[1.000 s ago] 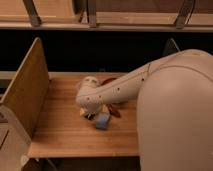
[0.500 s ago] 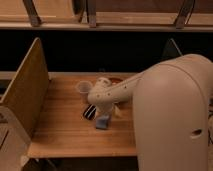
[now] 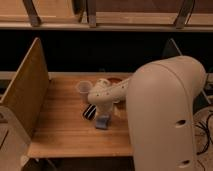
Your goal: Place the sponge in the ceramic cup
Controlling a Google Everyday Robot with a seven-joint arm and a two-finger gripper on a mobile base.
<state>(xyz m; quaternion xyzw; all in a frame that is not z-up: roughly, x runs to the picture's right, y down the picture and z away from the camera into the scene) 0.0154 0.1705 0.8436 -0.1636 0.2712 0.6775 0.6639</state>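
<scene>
The blue-grey sponge [image 3: 102,121] lies on the wooden table [image 3: 60,125], just right of a black striped bar [image 3: 90,111]. The pale ceramic cup [image 3: 83,89] stands upright behind and to the left of it. My arm reaches in from the right, its wrist [image 3: 101,94] next to the cup. My gripper [image 3: 107,113] hangs open below the wrist, directly over the sponge's far edge. It is not holding the sponge.
A reddish-brown dish [image 3: 114,80] peeks out behind the arm at the table's back. A tall wooden side panel [image 3: 27,92] walls off the left edge. My bulky upper arm [image 3: 162,115] hides the table's right side. A dark gap and shelf rails run behind.
The wrist has shifted a little to the right, uncovering the cup, and the upper arm now stands more upright. The sponge has stayed in place.
</scene>
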